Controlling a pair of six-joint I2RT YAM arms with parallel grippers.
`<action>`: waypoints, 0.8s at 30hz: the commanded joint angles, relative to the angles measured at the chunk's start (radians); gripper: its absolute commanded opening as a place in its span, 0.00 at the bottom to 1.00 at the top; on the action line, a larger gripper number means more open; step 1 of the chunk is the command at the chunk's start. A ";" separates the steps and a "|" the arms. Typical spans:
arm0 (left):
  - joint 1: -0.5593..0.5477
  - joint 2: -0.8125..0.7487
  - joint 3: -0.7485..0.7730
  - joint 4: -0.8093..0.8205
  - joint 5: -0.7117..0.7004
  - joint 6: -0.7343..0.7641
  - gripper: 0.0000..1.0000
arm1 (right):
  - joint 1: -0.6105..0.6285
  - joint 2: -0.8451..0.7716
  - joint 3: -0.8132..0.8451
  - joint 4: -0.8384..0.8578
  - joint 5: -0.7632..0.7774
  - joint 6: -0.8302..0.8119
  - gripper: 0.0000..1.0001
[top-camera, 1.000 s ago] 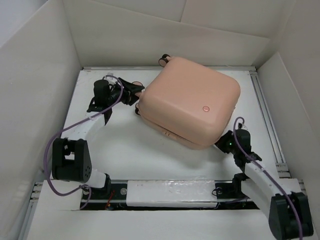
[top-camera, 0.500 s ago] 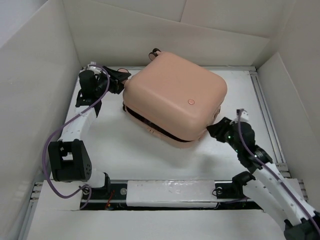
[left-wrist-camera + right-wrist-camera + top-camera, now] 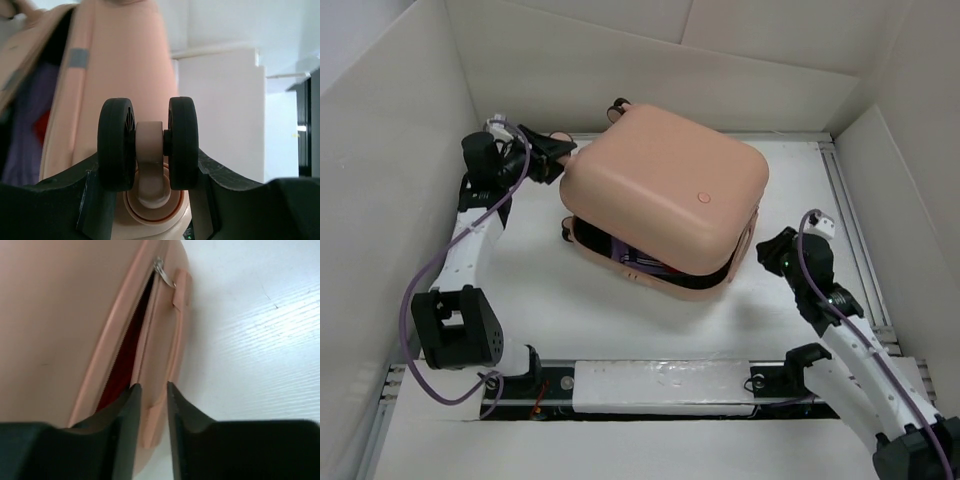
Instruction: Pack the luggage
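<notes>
A: Where's the luggage?
B: Mid-table, lid ajar. L gripper clamps a caster wheel. R gripper is just off the side seam; it's not gripping.
A: Tips?
B: Anchor w/ L, press lid slowly, don't trap fabric.

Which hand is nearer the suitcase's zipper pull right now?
Right. The right hand is just off the suitcase's side edge, close to the zipper pull. The left hand is at the opposite, far-left corner, clamped around a caster wheel.
</notes>
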 commanded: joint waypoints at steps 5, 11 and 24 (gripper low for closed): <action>0.058 -0.046 -0.295 0.275 0.034 0.015 0.00 | -0.085 0.112 -0.012 0.247 -0.067 -0.220 0.14; 0.058 0.004 -0.409 0.356 0.008 0.016 0.00 | -0.167 0.330 0.000 0.355 -0.309 -0.253 0.06; 0.058 0.075 -0.228 0.317 0.032 0.006 0.00 | 0.172 0.468 -0.142 0.704 -0.334 0.053 0.03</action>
